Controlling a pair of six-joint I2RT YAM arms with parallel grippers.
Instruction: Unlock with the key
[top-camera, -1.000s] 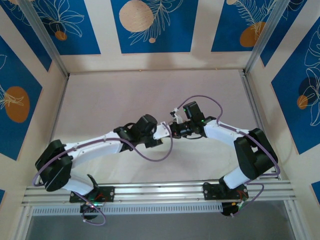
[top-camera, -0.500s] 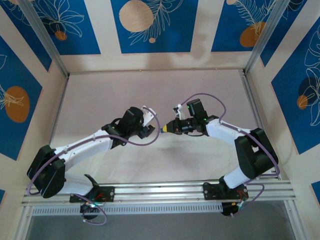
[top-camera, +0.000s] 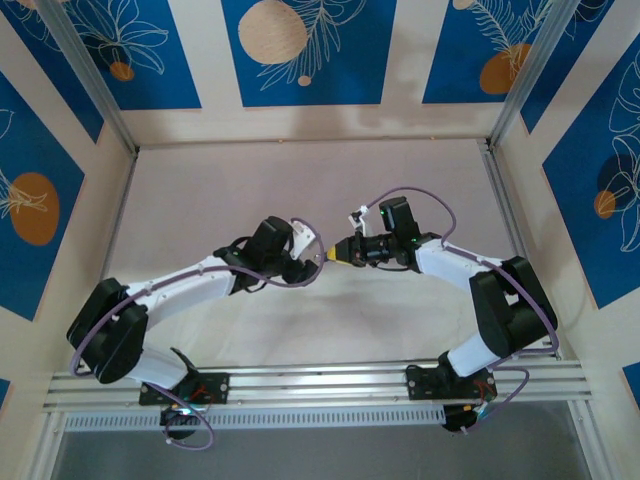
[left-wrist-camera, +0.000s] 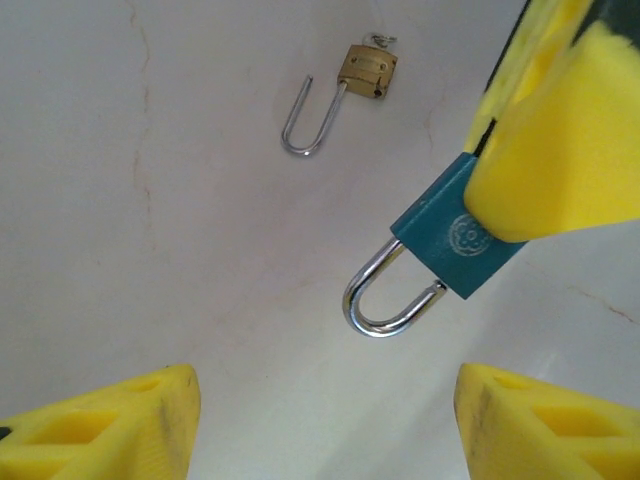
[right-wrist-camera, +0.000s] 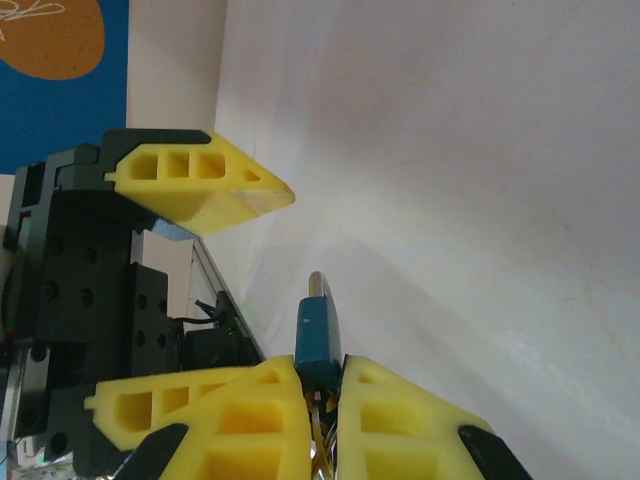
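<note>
My right gripper (right-wrist-camera: 322, 375) is shut on the body of a teal padlock (left-wrist-camera: 455, 235) and holds it above the table. Its silver shackle (left-wrist-camera: 385, 300) points toward my left gripper (left-wrist-camera: 330, 430). That one stands open just in front of the shackle, touching nothing, one yellow finger (right-wrist-camera: 200, 180) on each side. In the top view the two grippers, left (top-camera: 305, 262) and right (top-camera: 335, 253), nearly meet at mid-table. Bits of brassy metal show between the right fingers behind the padlock's body. I cannot make out the key itself.
A small brass padlock (left-wrist-camera: 366, 70) lies on the white table (left-wrist-camera: 150, 250) beyond the teal one. Its shackle (left-wrist-camera: 305, 125) is swung out, and a small silvery ring sits at its base. Blue patterned walls (top-camera: 300, 50) close in the table on three sides.
The left gripper drew back from the right gripper, swung left and up, then came back close to the held padlock. The right gripper stayed nearly still, shut on the padlock.
</note>
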